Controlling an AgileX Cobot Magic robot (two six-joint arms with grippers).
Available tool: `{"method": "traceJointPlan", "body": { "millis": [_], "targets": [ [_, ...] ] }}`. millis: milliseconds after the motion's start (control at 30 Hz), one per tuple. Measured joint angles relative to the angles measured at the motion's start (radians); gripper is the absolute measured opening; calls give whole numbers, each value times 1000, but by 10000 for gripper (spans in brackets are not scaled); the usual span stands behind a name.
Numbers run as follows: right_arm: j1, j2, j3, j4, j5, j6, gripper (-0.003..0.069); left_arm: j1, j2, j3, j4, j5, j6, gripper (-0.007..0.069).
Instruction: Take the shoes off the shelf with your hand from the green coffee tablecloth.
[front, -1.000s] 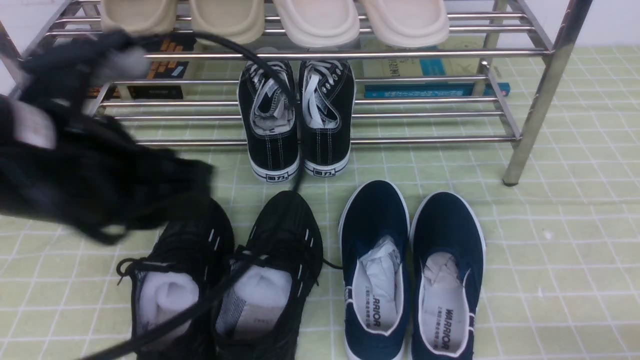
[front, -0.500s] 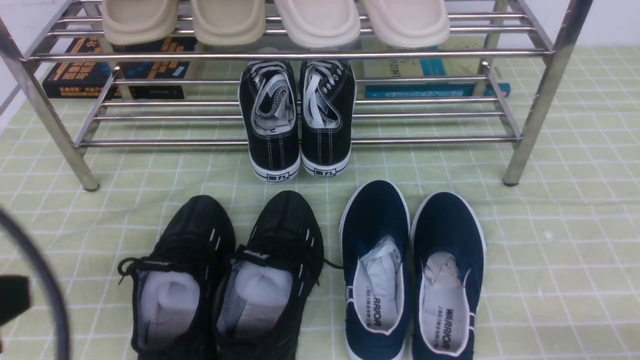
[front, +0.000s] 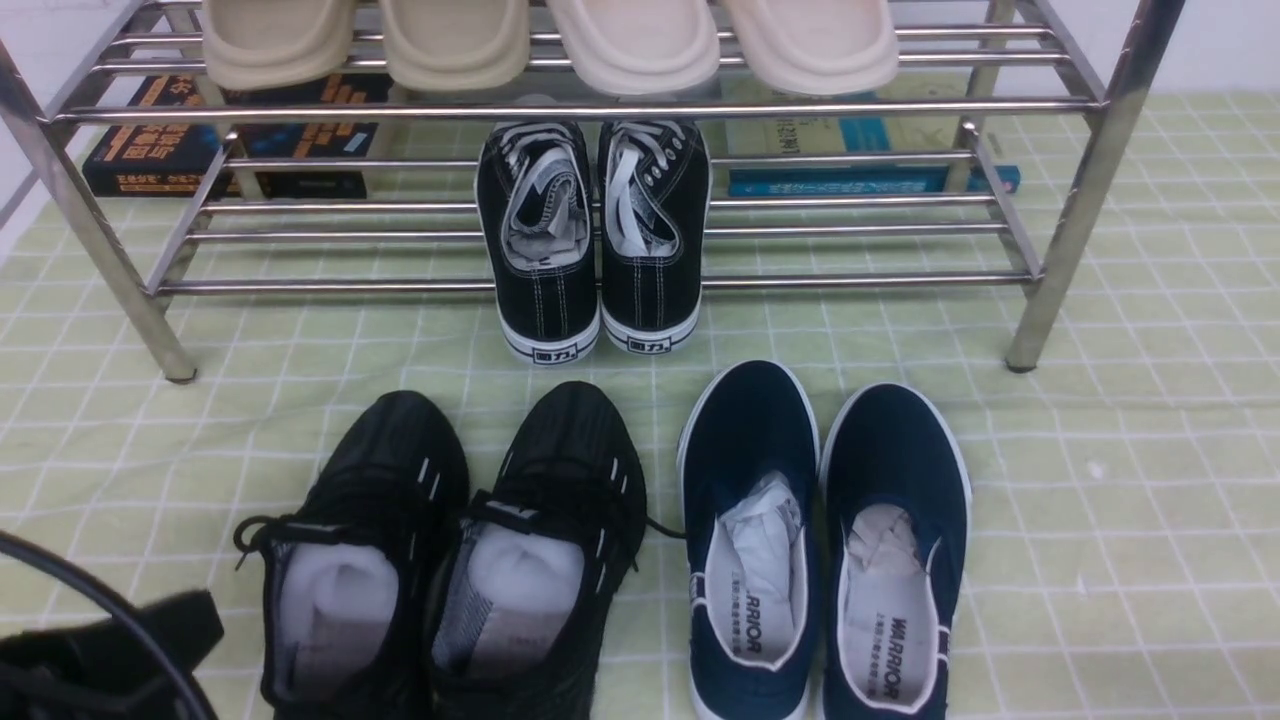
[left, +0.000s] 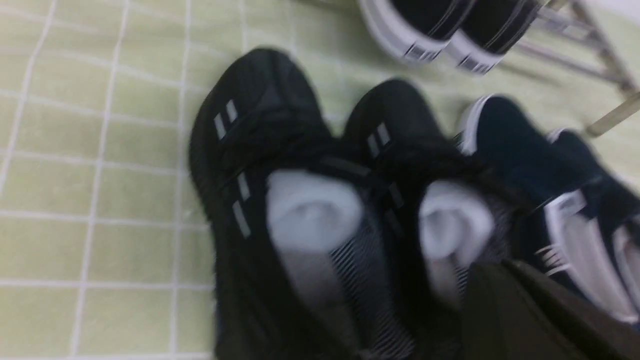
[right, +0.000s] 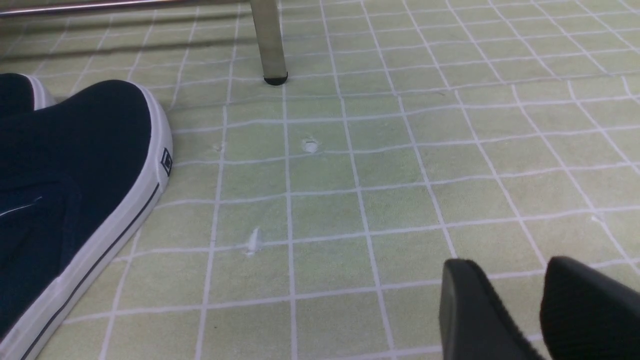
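Note:
The black knit sneakers (front: 560, 450) stand side by side on the green grid tablecloth (front: 1100, 500), in front of the steel shelf (front: 600, 108), toes toward it. White stuffing fills them. They also show blurred in the left wrist view (left: 260, 130). My left gripper (front: 190, 620) is low at the near left, just left of the pair and apart from it. In the left wrist view (left: 500, 270) its fingers look pressed together and hold nothing. My right gripper (right: 505, 265) is open and empty over bare cloth. It is out of the front view.
Black canvas sneakers with white laces (front: 595, 240) sit on the shelf's lower tier. Beige slippers (front: 550, 40) lie on the top tier. Navy slip-ons (front: 820, 540) stand right of the black pair. Books (front: 230, 150) lie behind the shelf. A shelf leg (right: 270, 45) stands ahead of my right gripper.
My left arm has pulled back from in front of the shelf's left side to the near left corner. The shoes have not moved.

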Motion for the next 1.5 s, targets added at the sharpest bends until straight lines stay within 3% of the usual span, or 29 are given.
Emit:
{"method": "traceJointPlan", "body": {
  "millis": [467, 600, 833, 933, 1500],
  "targets": [
    [0, 0, 0, 0, 0, 0, 237, 0, -73, 112, 46, -44, 27, 20],
    [0, 0, 0, 0, 0, 0, 237, 0, -220, 240, 16, -100, 128, 27],
    [0, 0, 0, 0, 0, 0, 237, 0, -387, 377, -126, -107, 440, 31],
    [0, 0, 0, 0, 0, 0, 237, 0, -395, 378, -133, -120, 475, 34],
    [0, 0, 0, 0, 0, 0, 237, 29, -406, 385, -129, -133, 473, 51]
  ]
}}
